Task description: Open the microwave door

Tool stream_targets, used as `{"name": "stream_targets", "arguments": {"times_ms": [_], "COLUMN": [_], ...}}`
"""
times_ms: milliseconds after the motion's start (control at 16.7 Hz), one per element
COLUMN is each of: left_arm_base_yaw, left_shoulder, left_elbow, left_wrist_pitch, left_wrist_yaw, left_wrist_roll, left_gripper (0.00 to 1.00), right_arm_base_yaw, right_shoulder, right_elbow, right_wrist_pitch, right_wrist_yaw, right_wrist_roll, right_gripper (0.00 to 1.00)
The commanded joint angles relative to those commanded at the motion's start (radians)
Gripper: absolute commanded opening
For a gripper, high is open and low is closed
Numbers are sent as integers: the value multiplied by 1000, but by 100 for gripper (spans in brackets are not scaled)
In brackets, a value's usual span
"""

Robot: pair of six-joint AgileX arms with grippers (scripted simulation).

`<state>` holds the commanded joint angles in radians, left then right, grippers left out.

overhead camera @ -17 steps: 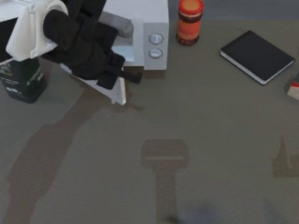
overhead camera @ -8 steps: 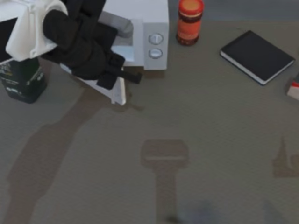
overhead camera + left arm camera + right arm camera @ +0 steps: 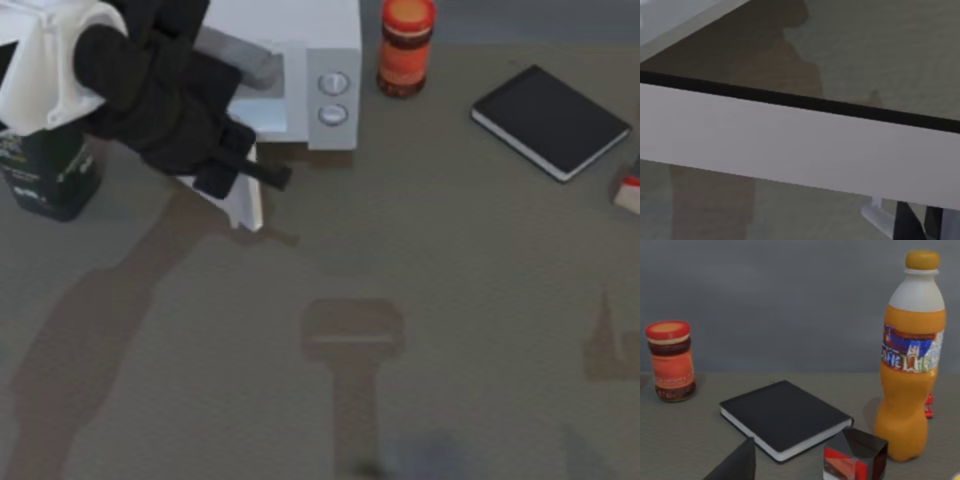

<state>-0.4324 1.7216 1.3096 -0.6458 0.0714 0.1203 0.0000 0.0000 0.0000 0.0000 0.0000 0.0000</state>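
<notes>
The white microwave stands at the back of the table, left of centre, with two round grey knobs on its panel. The microwave door is swung well out from the front, so the pale interior shows. My left gripper is at the door's free edge, shut on the thin handle. In the left wrist view the door's white edge crosses the picture, and the handle runs into my dark fingers. My right gripper is parked at the right, open, with one dark finger showing.
A dark green bottle stands left of the microwave under my left arm. Right of the microwave are a red jar, a black book and a red cube. An orange bottle stands by the cube.
My left gripper has moved left and slightly to the front with the handle. The door has swung farther away from the microwave front. The right arm has not moved.
</notes>
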Motion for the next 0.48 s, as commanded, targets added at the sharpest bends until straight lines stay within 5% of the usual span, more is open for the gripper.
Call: {"name": "stream_targets", "arguments": {"times_ms": [480], "left_arm_base_yaw": [32], "left_shoulder": [-39], "left_elbow": [-34], "left_wrist_pitch": [1], "left_wrist_yaw": [45], "left_wrist_roll": [83], "left_gripper": [0], "right_arm_base_yaw": [0], "right_shoulder": [0], "right_elbow": [0], "right_wrist_pitch": [0], "right_wrist_yaw": [0], "right_wrist_roll": [0], "right_gripper": [100]}}
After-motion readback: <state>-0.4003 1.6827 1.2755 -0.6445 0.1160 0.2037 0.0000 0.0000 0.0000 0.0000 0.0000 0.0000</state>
